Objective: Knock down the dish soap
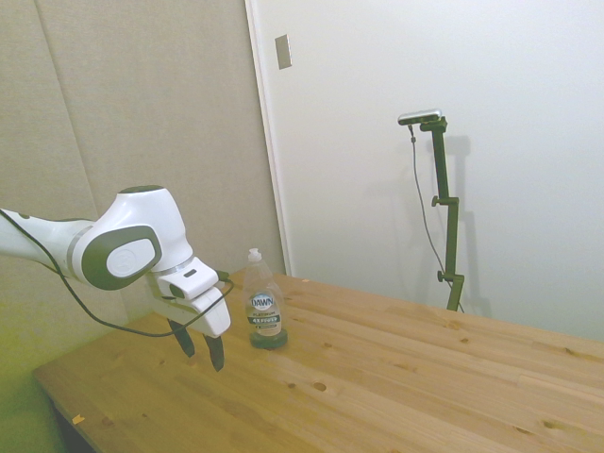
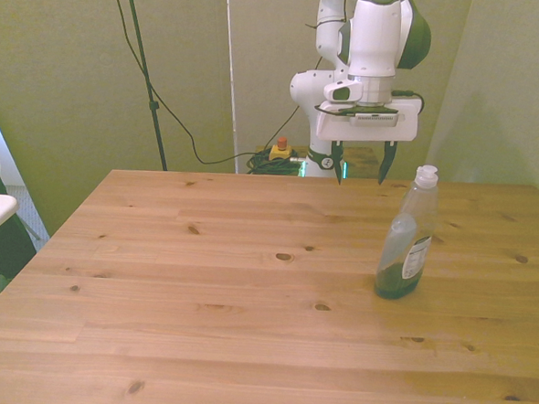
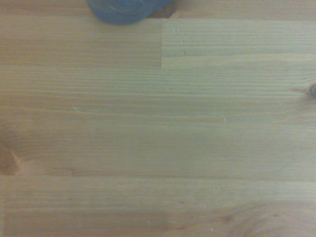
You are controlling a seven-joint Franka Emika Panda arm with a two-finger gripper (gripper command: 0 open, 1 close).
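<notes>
Dish soap, small clear plastic bottle with white cap, is standing upright right of centre in the front view, while the white two-finger gripper, jaws released, is hovering behind it, approaching; next calls for a sideways push.

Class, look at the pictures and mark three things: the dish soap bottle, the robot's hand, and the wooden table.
dish soap [image 1: 265,316], side view, on its label.
hand [image 2: 362,162], front view, midway between its open fingertips.
wooden table [image 2: 200,289], front view, on bare planks.
</notes>
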